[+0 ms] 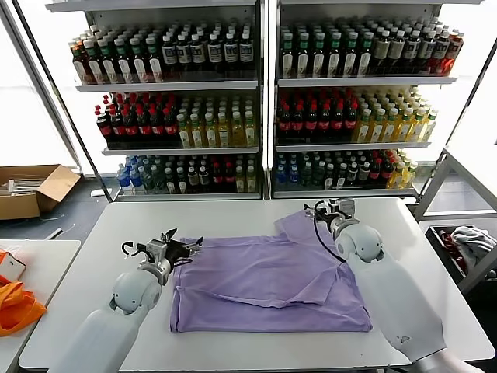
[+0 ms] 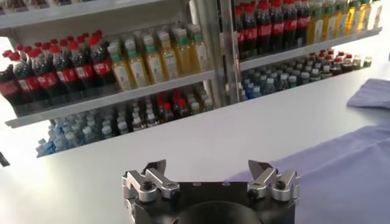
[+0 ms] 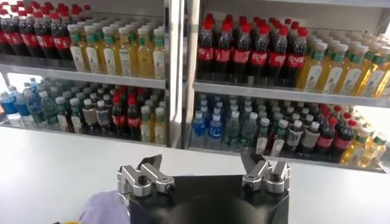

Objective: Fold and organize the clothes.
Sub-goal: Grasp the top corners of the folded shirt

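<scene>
While the lavender T-shirt [image 1: 268, 280] lies half-folded on the white worktop [image 1: 233, 217], both end effectors, left [image 1: 189, 249] and right [image 1: 330, 210], gape wide and empty at its edges; thin fabric could slip or bunch when pinched.

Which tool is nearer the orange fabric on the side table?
Left. The left tool is open at the lavender T-shirt's left edge, on the side of the orange fabric. The right tool is open at the shirt's far right corner.
</scene>
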